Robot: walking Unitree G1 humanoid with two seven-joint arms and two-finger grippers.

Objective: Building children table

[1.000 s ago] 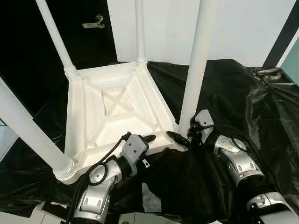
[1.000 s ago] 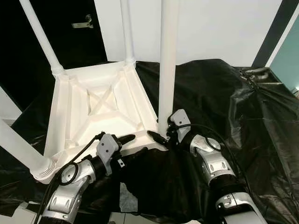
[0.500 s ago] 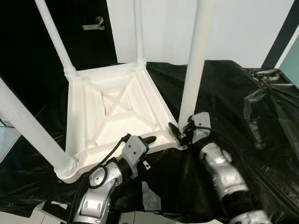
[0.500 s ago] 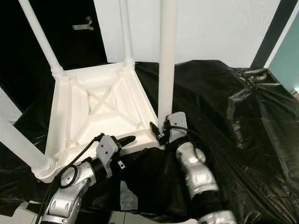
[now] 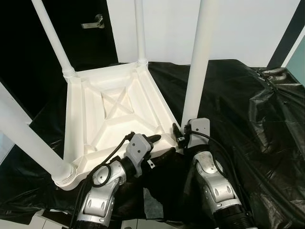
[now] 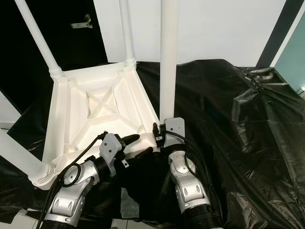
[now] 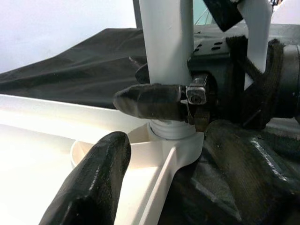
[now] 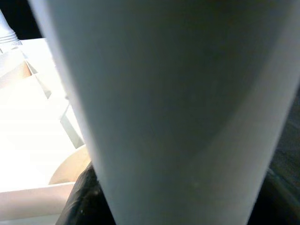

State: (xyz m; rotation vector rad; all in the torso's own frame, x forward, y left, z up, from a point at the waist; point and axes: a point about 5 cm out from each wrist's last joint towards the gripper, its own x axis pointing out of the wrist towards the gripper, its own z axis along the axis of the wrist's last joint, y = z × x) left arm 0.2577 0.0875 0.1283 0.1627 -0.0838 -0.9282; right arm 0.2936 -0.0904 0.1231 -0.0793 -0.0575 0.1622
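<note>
The white children table [image 5: 114, 114] lies upside down on a black sheet [image 5: 248, 124] that covers the worktop, with its four white legs pointing up. Its near edge is close to the front edge of the worktop, where the sheet hangs down; to the right of the table there is much open black sheet, and behind it stand a white wall [image 5: 248, 28] and a dark door with a handle [image 5: 93, 23]. The underside of the table is a shallow tray shape with crossed ribs, and nothing lies in it. The left gripper [image 5: 159, 145] is at the near edge of the table, one finger on the inner side of the rim and one on the outer side, jaws wide open around the rim. The right gripper [image 5: 177, 135] is at the base of the near right leg [image 5: 200, 62], jaws closed on this leg. The left wrist view shows the leg base sitting in its round socket [image 7: 171, 136] at the table corner, with a black finger [image 7: 150, 101] of the right gripper pressed on it. In the right wrist view the leg is very close and blurred.
</note>
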